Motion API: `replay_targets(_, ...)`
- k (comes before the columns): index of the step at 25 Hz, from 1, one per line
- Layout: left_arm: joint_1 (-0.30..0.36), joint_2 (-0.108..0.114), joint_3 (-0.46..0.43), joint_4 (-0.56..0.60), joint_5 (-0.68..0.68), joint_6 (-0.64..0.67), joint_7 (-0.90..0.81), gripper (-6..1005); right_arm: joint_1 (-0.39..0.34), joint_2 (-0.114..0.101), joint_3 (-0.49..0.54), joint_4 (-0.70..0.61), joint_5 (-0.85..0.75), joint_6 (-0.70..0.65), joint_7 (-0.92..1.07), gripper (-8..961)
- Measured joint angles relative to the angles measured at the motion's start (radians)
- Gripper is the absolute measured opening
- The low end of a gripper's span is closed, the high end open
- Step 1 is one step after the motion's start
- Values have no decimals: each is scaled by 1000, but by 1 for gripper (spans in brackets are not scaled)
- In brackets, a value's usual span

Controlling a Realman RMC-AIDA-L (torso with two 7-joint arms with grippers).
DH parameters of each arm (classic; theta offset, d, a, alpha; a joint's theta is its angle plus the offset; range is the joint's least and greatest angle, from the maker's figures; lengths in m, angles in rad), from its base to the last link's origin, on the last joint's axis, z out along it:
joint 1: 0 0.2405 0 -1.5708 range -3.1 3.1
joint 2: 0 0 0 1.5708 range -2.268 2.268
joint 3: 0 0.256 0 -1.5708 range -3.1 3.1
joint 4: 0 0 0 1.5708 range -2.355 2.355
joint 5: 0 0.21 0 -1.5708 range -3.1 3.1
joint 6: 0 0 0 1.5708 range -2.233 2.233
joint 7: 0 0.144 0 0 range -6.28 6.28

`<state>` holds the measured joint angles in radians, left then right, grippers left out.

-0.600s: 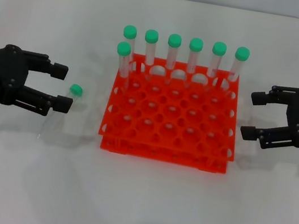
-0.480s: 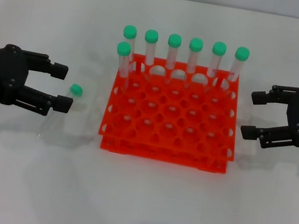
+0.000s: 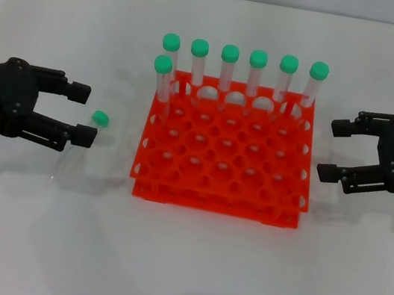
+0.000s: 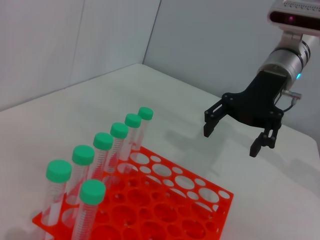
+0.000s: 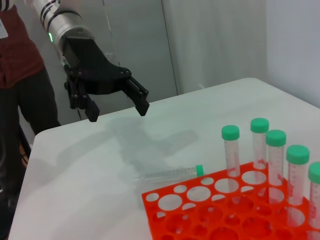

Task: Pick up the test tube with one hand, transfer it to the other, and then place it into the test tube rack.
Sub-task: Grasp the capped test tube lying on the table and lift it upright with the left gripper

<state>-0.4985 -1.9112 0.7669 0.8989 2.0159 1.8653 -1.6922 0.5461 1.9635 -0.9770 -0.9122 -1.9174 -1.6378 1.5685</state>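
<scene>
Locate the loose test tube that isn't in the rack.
In the head view the test tube lies flat on the table, left of the test tube rack, just ahead of the open left gripper, which is not touching it.

Test tube (image 3: 80, 145) — left of rack (image 3: 224, 156)

Bright, even overhead light — soft faint shadows on the table (image 3: 177, 265), sharp focus.
</scene>
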Motion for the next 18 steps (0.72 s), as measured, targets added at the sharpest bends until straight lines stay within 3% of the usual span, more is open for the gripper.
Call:
replay_targets(5, -2, 2, -1, 8, 4, 0, -29, 889, -3, 3, 1, 0, 2, 6, -1, 854)
replay_targets(12, -27, 34, -1, 142, 194, 39, -275, 888, -8, 6, 3, -2, 7, 12, -4, 853)
replay_targets(18, -62, 55, -1, 155, 345, 43, -390, 888, -7, 10, 3, -3, 8, 17, -4, 853)
